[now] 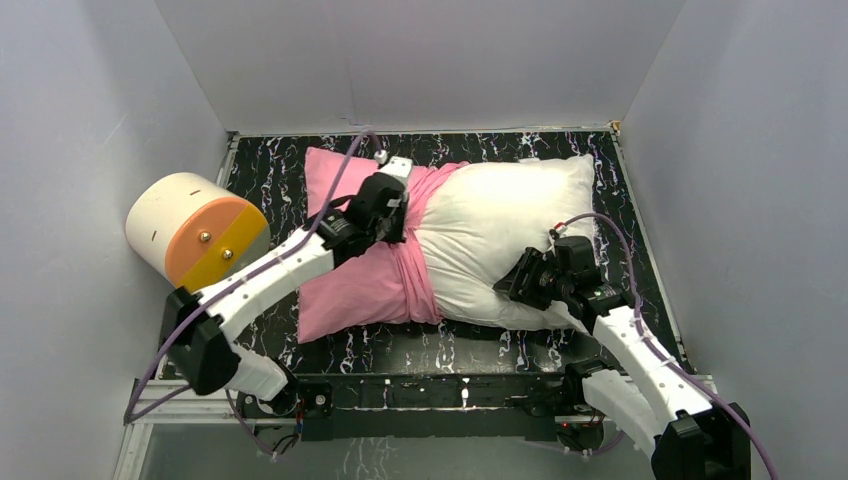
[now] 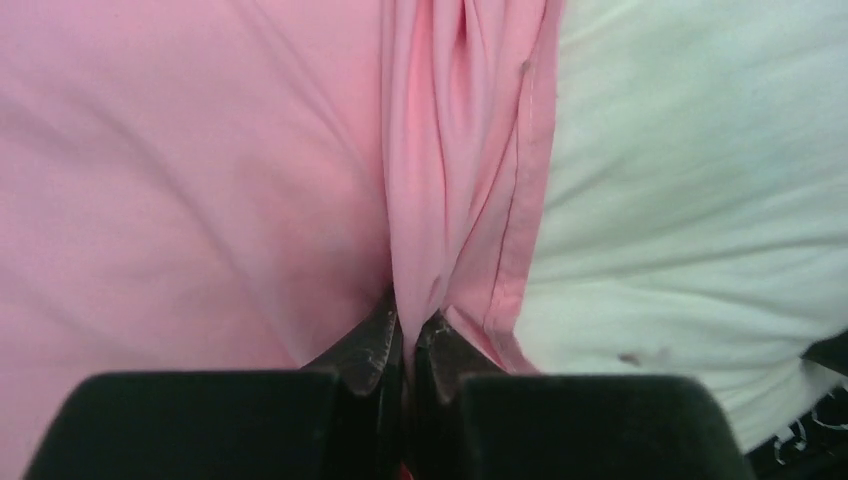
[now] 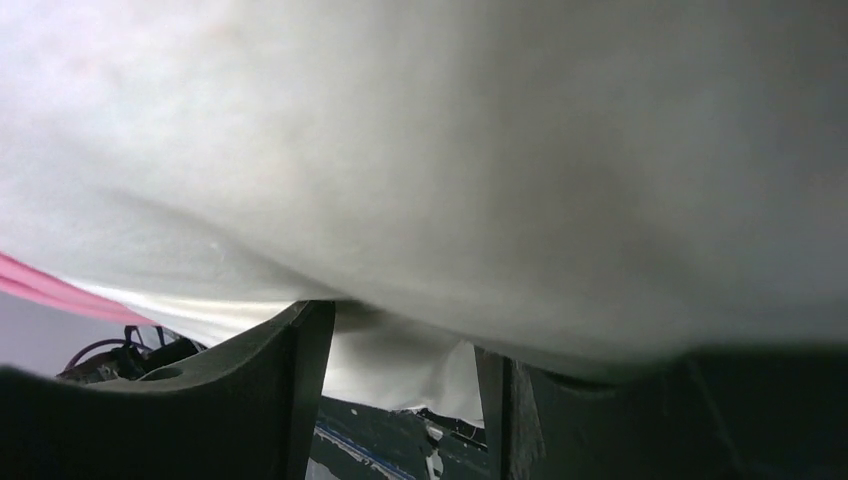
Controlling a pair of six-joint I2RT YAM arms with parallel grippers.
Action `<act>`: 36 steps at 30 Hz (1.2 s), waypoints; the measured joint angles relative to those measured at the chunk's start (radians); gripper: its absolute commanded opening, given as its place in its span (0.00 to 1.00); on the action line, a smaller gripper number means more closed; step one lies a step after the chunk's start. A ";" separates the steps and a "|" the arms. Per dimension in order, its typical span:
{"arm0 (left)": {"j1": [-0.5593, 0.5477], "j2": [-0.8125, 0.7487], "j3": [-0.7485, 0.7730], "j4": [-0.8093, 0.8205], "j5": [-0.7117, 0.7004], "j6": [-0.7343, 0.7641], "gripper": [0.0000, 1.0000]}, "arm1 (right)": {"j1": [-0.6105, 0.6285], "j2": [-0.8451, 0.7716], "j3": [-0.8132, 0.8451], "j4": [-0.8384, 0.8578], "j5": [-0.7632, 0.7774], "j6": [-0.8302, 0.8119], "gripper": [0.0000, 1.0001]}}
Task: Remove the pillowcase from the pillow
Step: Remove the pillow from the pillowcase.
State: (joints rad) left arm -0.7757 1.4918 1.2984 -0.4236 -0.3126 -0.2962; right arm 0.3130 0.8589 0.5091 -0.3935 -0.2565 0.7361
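The frame is filled by the pillow, the right gripper's spread fingers against it. Pillowcase is glimpsed at left, dark table below.

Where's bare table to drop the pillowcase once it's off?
Free: the near strip of black marbled table between the white stuffed pillow and the table's near edge; a thinner strip behind the pillow by the back wall. Crowded: left side, with the pink fabric pillowcase, the cream-and-orange cylinder and the left arm.
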 measured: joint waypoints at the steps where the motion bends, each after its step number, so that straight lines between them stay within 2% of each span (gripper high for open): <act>1: 0.012 -0.049 -0.040 0.014 0.027 -0.014 0.00 | 0.001 0.000 0.004 -0.009 0.002 0.000 0.61; 7: 0.028 -0.256 -0.259 0.114 0.183 -0.034 0.00 | 0.002 0.025 0.141 -0.138 -0.002 -0.008 0.67; 10: 0.034 -0.276 -0.299 0.144 0.211 -0.034 0.00 | 0.002 0.027 0.280 -0.188 -0.012 -0.022 0.71; 15: 0.035 -0.281 -0.330 0.191 0.231 -0.032 0.00 | 0.002 0.071 0.621 -0.200 -0.003 -0.072 0.75; 20: 0.035 -0.291 -0.344 0.210 0.235 -0.026 0.00 | 0.024 0.203 0.844 -0.216 0.102 -0.130 0.79; 23: 0.035 -0.296 -0.352 0.217 0.238 -0.024 0.00 | 0.088 0.313 0.921 -0.238 0.218 -0.169 0.83; 27: 0.035 -0.298 -0.355 0.222 0.239 -0.019 0.00 | 0.176 0.538 1.048 -0.270 0.406 -0.229 0.88; 31: 0.035 -0.298 -0.355 0.222 0.240 -0.018 0.00 | 0.201 0.691 1.128 -0.281 0.522 -0.270 0.96; 33: 0.035 -0.298 -0.355 0.222 0.240 -0.018 0.00 | 0.206 0.735 1.130 -0.263 0.547 -0.283 0.95; 35: 0.035 -0.298 -0.355 0.222 0.239 -0.018 0.00 | 0.209 0.758 1.082 -0.216 0.562 -0.285 0.87; 36: 0.035 -0.298 -0.355 0.222 0.238 -0.018 0.05 | 0.211 0.759 1.035 -0.188 0.571 -0.281 0.82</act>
State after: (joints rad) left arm -0.7406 1.1938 0.9432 -0.2016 -0.0742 -0.3141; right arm 0.5243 1.6180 1.5440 -0.5812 0.3149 0.4549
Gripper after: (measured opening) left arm 0.015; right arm 0.923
